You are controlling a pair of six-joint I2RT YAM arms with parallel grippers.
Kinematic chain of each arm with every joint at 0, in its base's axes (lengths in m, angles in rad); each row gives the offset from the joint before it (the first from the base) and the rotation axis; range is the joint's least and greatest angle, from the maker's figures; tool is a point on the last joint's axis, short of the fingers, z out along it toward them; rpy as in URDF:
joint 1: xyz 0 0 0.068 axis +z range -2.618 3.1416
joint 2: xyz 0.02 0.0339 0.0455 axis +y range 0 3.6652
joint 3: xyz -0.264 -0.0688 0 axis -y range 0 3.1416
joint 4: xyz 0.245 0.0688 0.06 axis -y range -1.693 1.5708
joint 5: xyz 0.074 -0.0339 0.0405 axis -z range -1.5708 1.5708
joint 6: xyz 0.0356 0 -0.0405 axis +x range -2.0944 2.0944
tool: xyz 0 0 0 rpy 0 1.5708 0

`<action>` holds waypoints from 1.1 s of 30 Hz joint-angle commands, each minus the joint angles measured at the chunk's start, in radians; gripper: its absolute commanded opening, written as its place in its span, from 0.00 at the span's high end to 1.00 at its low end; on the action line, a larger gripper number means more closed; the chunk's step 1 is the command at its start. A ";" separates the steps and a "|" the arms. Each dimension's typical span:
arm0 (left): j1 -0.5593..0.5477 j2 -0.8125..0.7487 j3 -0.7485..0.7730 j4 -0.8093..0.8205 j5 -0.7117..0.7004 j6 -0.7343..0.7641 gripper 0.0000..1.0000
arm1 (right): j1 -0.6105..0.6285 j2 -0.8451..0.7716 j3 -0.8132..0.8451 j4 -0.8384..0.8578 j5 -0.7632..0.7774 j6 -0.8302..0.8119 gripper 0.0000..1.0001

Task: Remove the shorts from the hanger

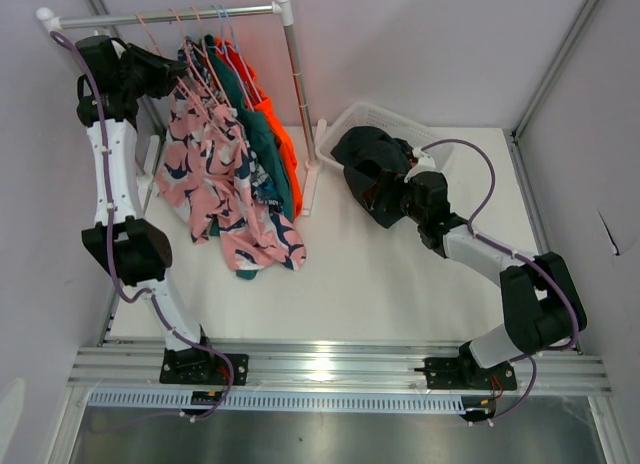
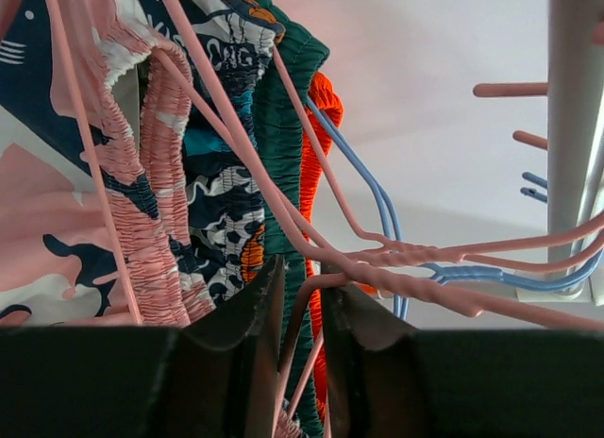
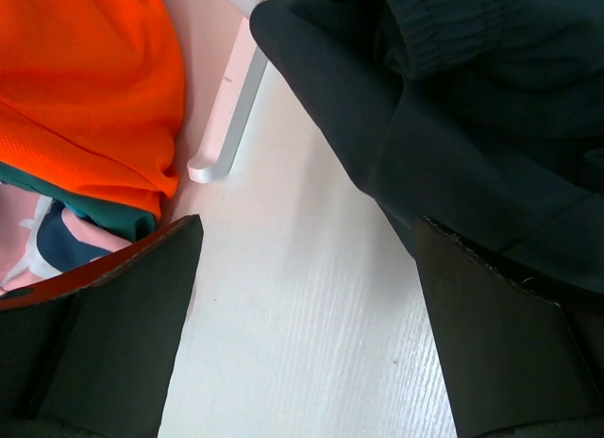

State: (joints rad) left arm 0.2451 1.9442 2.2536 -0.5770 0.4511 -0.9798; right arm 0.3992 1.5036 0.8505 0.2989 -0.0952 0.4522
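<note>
Several shorts hang on pink and blue wire hangers from the rail (image 1: 170, 17): pink shark-print shorts (image 1: 215, 174) in front, then navy printed shorts (image 2: 222, 202), teal shorts (image 1: 262, 144) and orange shorts (image 1: 283, 144). My left gripper (image 1: 178, 79) is up at the hanger necks. In its wrist view the left gripper (image 2: 304, 282) stands slightly open, with a pink hanger wire (image 2: 377, 273) running between the jaws. The black shorts (image 1: 362, 149) lie off the rack, at the basket. My right gripper (image 1: 383, 199) is wide open just beside them, with bare table between its fingers (image 3: 142, 315).
A white basket (image 1: 345, 124) stands at the back, right of the rack's upright post (image 1: 298, 104). The rack's white foot (image 3: 231, 117) rests on the table near the orange shorts (image 3: 85, 79). A blue hanger (image 2: 377, 202) hangs among the pink ones.
</note>
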 commanded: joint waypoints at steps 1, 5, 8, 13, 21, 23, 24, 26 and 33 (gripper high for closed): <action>0.010 0.031 0.070 0.022 0.023 -0.057 0.77 | 0.009 -0.042 -0.008 0.045 0.005 0.003 0.01; 0.010 0.070 0.127 0.038 0.027 -0.077 0.92 | 0.013 -0.048 -0.014 0.045 0.008 0.003 0.01; 0.003 0.061 0.141 0.034 0.041 -0.082 1.00 | 0.013 -0.048 -0.021 0.048 0.009 0.003 0.01; -0.015 0.006 0.130 0.029 0.014 -0.051 1.00 | 0.020 -0.036 -0.019 0.054 0.006 0.006 0.01; -0.030 -0.056 0.172 0.019 -0.006 -0.022 1.00 | 0.029 -0.029 -0.014 0.054 0.011 0.005 0.01; -0.029 -0.053 0.181 0.032 -0.006 -0.028 1.00 | 0.030 -0.025 -0.014 0.055 0.006 0.003 0.01; -0.029 -0.047 0.195 0.032 -0.003 -0.030 1.00 | 0.032 -0.026 -0.014 0.055 0.006 0.003 0.01; -0.029 -0.019 0.213 0.040 0.023 -0.049 1.00 | 0.033 -0.028 -0.016 0.057 0.008 0.002 0.00; -0.024 0.053 0.251 0.100 0.000 -0.074 1.00 | 0.033 -0.023 -0.010 0.060 0.008 -0.006 0.01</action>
State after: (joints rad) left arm 0.2218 1.9747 2.4397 -0.5335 0.4515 -1.0241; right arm 0.4282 1.4876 0.8322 0.3130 -0.0952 0.4522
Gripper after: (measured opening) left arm 0.055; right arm 0.993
